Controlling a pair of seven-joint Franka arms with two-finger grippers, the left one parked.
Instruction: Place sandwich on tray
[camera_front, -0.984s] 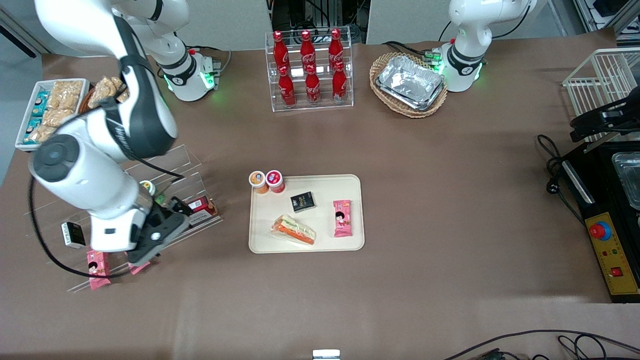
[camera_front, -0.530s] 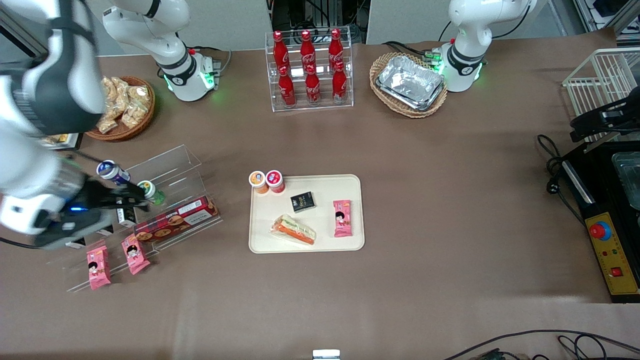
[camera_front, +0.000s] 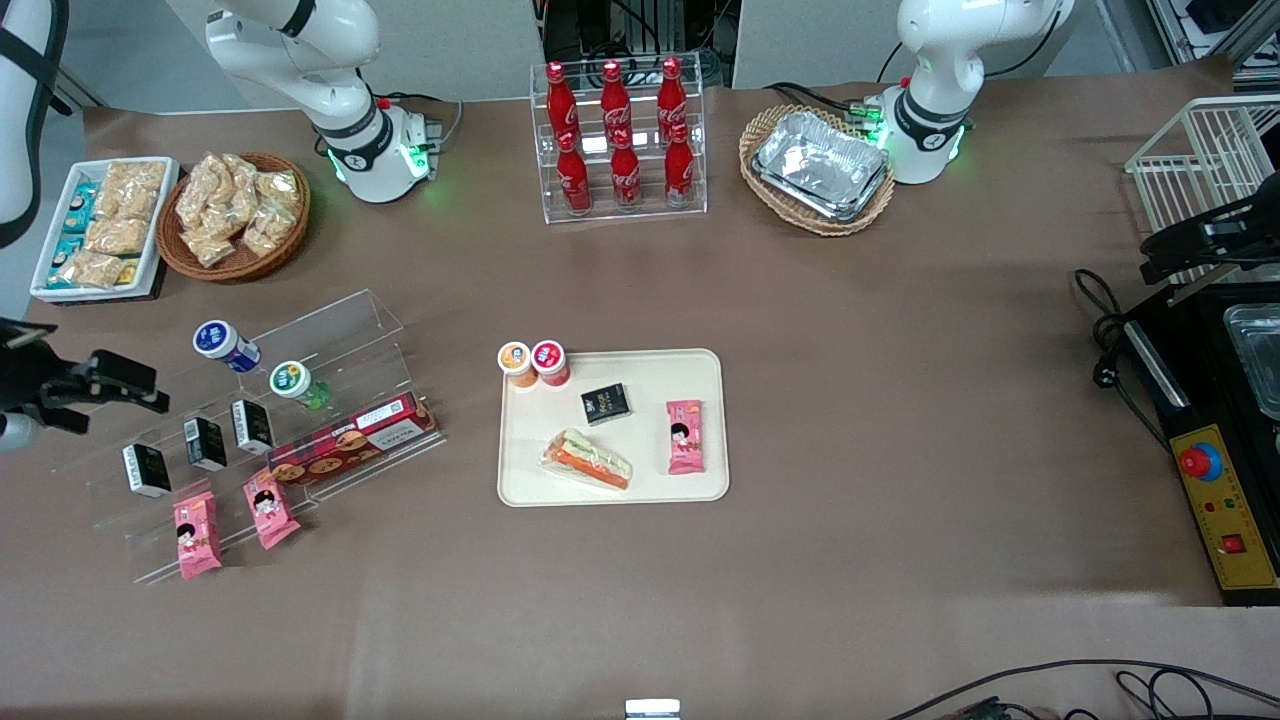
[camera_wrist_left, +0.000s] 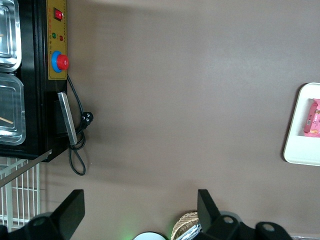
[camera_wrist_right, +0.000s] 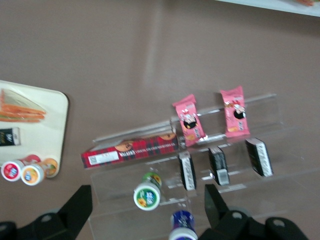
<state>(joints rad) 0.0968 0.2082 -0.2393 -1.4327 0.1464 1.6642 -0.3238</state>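
Note:
The sandwich, a clear-wrapped wedge with orange and green filling, lies flat on the cream tray, near the rim closest to the front camera. In the right wrist view the sandwich shows at the edge of the tray. My right gripper hangs open and empty at the working arm's end of the table, well apart from the tray, above the clear display rack. In its own view the gripper has both fingers spread wide over the rack's bottles.
On the tray also lie a black box and a pink packet; two small cups stand at its corner. The rack holds a red biscuit box, black boxes, pink packets and two bottles. Cola bottles, wicker baskets and a white snack tray line the table's back.
My right arm has swung up and away from the display rack toward the working arm's end of the table, uncovering the rack. The sandwich and tray have not moved.

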